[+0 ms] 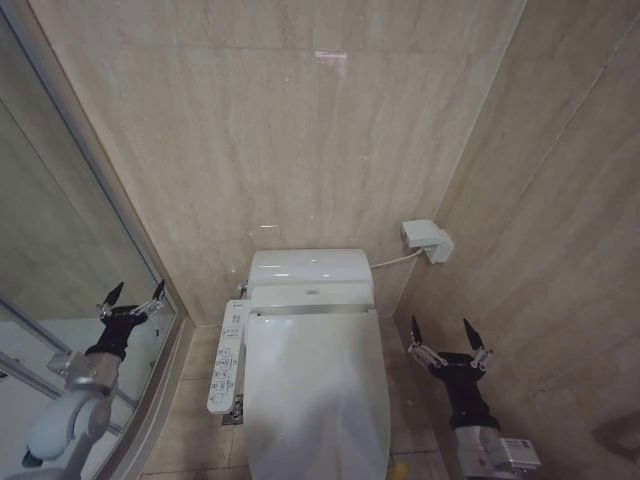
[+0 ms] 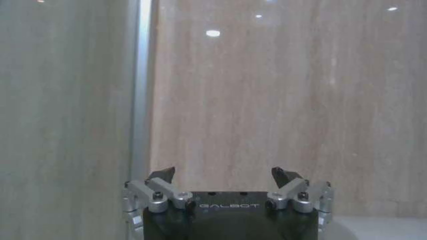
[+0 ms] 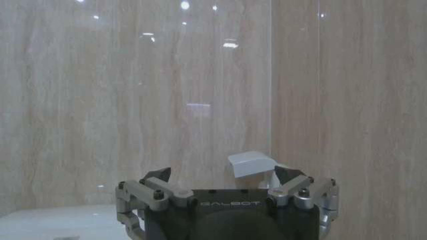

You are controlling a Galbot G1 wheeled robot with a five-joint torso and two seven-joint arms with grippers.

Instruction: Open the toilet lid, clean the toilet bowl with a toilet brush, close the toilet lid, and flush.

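— Looking down from the head view, what is seen of the toilet?

— Its toilet lid [image 1: 315, 385] is seen lying flat and shut over the toilet bowl [image 1: 385, 455], of which little more than an edge is shown under the lid's right side; the white tank [image 1: 310, 268] is set behind it against the beige tiled wall [image 1: 290, 130]; a white button panel [image 1: 228, 360] is fixed along the lid's left side.

— Where are the grippers held?

— The left gripper [image 1: 131, 297] is raised well to the left of the toilet, before the glass partition [image 1: 60, 260]; its fingers are spread apart and nothing is held between them; in the left wrist view the same left gripper [image 2: 223, 175] is shown with its dark fingertips [image 2: 162, 174] wide apart, pointed at the wall beside the metal frame [image 2: 141, 85] of the partition. The right gripper [image 1: 446, 334] is raised to the right of the lid, clear of it, near the side wall; its jaws are likewise parted and empty; in the right wrist view the right gripper [image 3: 223, 174] is faced toward the wall.

— Is anything else noted?

— A small white box [image 1: 428, 239] is mounted near the corner, with a cable [image 1: 392, 262] led to the tank; the box [image 3: 251, 163] is also caught just above the right gripper's fingers in the right wrist view.
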